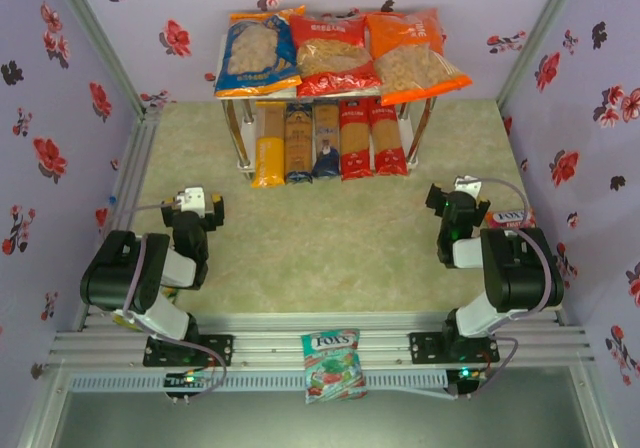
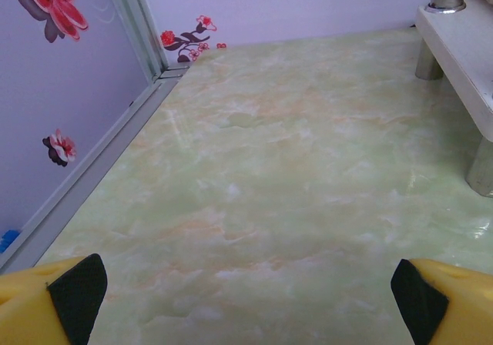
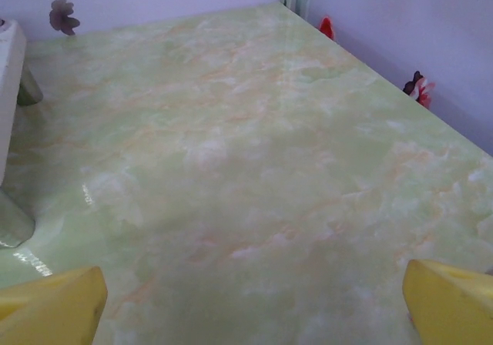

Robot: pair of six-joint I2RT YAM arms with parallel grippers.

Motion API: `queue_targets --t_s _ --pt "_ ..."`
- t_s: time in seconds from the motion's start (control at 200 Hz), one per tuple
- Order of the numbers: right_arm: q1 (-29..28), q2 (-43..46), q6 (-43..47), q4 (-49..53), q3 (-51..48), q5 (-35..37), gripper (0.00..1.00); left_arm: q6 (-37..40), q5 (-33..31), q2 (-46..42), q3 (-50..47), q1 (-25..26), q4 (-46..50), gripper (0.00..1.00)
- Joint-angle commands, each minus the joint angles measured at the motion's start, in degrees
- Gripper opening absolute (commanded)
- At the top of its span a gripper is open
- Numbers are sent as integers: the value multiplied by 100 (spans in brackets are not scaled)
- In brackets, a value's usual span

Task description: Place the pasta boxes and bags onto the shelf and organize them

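Lying side by side on the top board of the shelf (image 1: 238,128) are the blue bag (image 1: 258,56), the red bag (image 1: 332,56) and the orange bag (image 1: 412,60). On the board below them five pasta boxes (image 1: 326,143) lie in a row: yellow, two dark blue, two red. In front of the shelf, well apart from it, the left gripper (image 2: 248,293) and the right gripper (image 3: 252,305) hover over the table (image 1: 320,238), fingers spread wide and holding nothing.

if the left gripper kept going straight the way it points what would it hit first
Likely nothing close: ahead of the open left gripper lies bare table, free up to the flowered back wall. The shelf stands off to its right. Angled down, it may meet the table first.
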State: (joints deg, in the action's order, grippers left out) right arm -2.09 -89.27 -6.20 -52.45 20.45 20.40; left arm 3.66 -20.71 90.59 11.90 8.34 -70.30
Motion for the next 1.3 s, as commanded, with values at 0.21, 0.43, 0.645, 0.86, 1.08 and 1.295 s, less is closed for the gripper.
queue_targets --t_s 0.21,0.43,0.645,0.86,1.08,1.295 --pt "-2 25 -52 4 63 -78 99 91 36 12 76 -35 -186 100" --pt "-2 11 -48 -36 55 -79 99 95 35 12 75 -34 -186 100" --pt "-2 14 -53 -38 54 -75 99 93 36 12 76 -35 -185 100" --pt "-2 8 -46 -38 56 -80 99 96 34 12 76 -35 -182 100" --pt "-2 9 -49 -33 56 -81 99 91 34 12 75 -42 -185 100" --pt "-2 7 -48 -37 55 -80 99 91 37 14 76 -41 -177 100"
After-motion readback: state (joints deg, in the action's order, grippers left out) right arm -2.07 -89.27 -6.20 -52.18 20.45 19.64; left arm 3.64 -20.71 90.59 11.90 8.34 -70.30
